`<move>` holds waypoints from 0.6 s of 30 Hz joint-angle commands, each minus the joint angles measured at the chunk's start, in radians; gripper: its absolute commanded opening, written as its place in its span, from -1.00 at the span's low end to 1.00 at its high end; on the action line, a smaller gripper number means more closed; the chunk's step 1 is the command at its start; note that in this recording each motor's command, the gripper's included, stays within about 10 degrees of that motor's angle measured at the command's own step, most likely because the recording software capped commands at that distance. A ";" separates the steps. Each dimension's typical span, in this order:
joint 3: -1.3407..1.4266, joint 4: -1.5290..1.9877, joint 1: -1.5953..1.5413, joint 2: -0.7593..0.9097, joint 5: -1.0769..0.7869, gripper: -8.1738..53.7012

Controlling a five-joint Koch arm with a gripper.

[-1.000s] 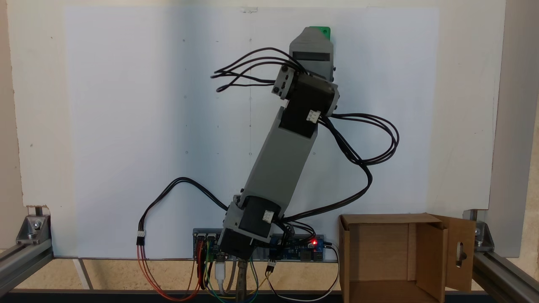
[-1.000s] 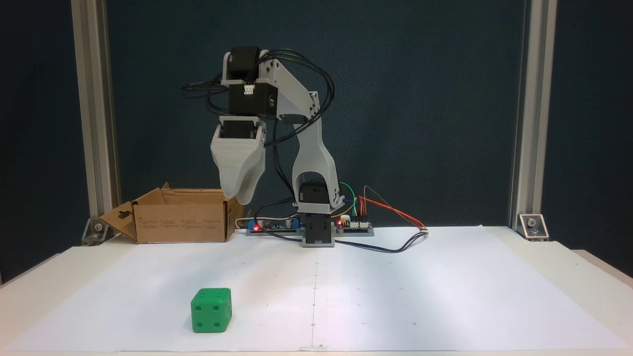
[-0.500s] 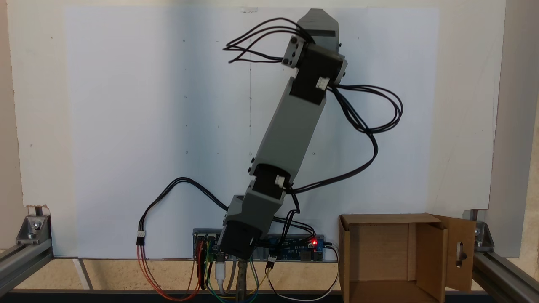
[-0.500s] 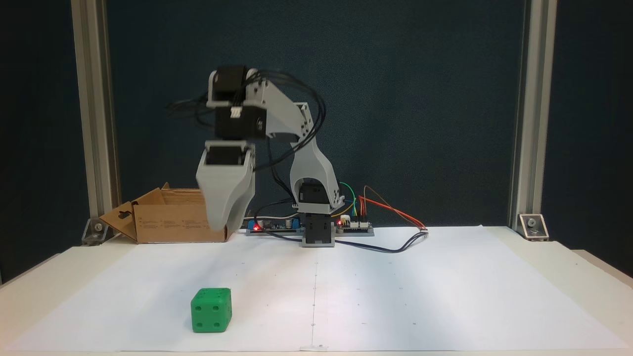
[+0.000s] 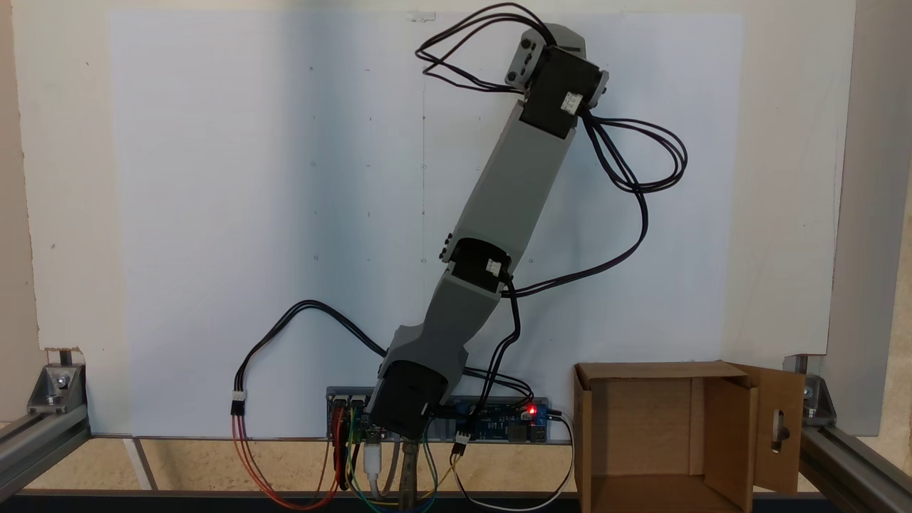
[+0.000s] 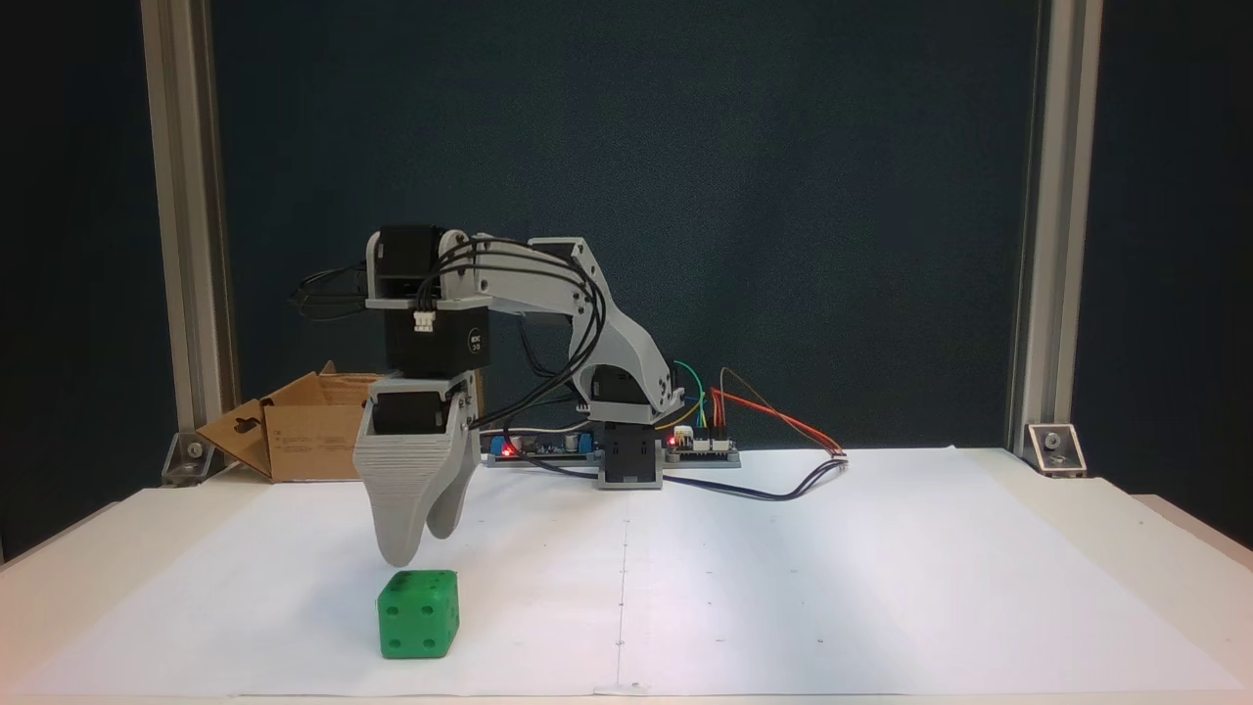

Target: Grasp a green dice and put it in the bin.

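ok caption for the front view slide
Gripper poised just above the green dice, with the bin behind.

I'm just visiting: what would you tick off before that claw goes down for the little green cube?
1. Green dice sits free on the white paper, nothing touching it: ok.
2. Claw is above the dice, tips just over its top: ok.
3. Claw is centred over the dice: cannot tell; in a fixed view the arm hides the dice.
4. Claw is open wide enough to straddle the dice: cannot tell; one tip sits farther back than the other in the front view.
5. Bin stands open beside the arm's base, nothing seen inside: ok.
6. Cables hang clear of the dice: ok.
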 commanded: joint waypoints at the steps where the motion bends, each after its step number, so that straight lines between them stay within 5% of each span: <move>1: -0.060 0.084 -0.002 0.018 -0.063 0.72; 18: -0.060 0.015 -0.028 0.005 -0.063 0.70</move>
